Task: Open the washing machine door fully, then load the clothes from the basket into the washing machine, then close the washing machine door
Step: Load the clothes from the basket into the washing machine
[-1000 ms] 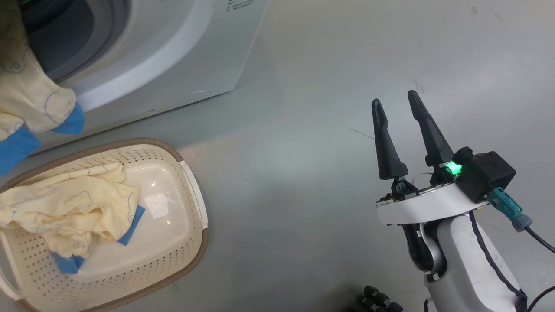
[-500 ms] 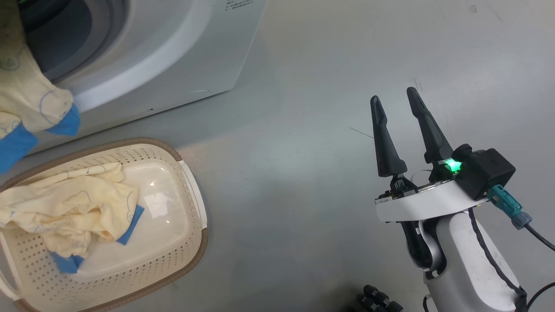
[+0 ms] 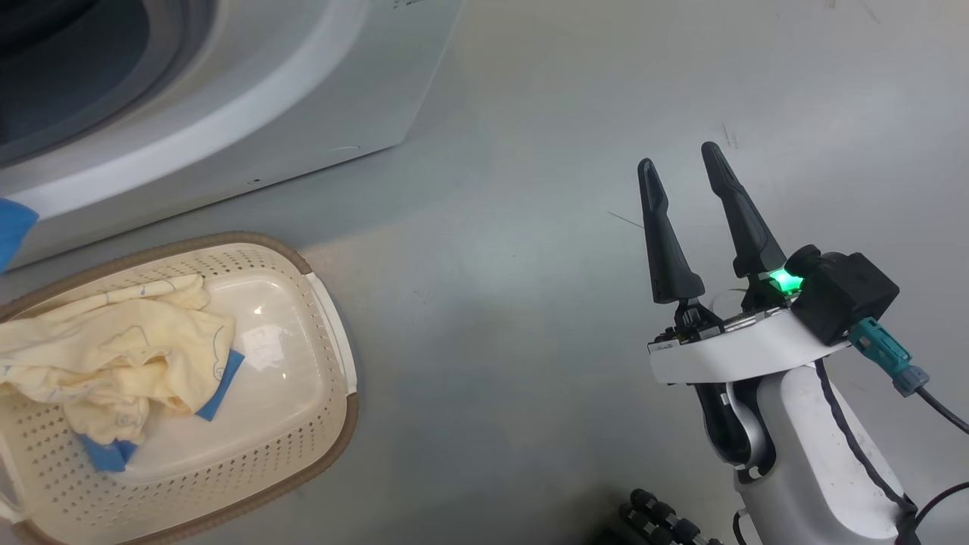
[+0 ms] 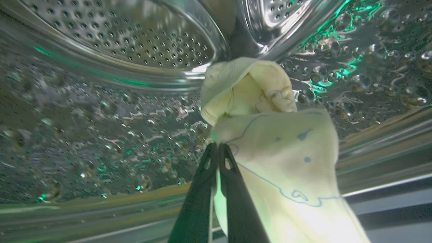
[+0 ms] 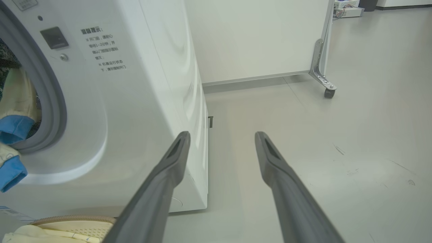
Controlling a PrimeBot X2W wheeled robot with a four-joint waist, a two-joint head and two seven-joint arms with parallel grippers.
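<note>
The left gripper (image 4: 217,145) reaches inside the steel drum (image 4: 118,37) of the washing machine (image 3: 303,91). Its jaws are pressed tight together. A pale-yellow garment (image 4: 270,152) with thin blue line drawings lies against the right side of the fingers and bunches up beyond their tips. I cannot tell whether any fold of it is pinched between them.

In the right wrist view the same garment (image 5: 17,98) hangs in the round opening, inside the grey gasket (image 5: 50,101), and its blue cuffs (image 5: 13,128) hang at the lower edge of the opening. In the head view a bit of that blue (image 3: 11,227) shows at the left edge, in front of the machine.

The right gripper (image 3: 676,155) hovers over the bare grey floor (image 3: 492,303), well apart from the machine and to its right. Its jaws are wide and hold nothing. In its own wrist view the two fingers (image 5: 168,168) point past the machine's front corner.

The cream basket (image 3: 303,462) stands on the floor just in front of the washing machine. More pale-yellow clothes (image 3: 129,356) with blue trim lie heaped in its left half, and the right half of its bottom is bare and glossy.
</note>
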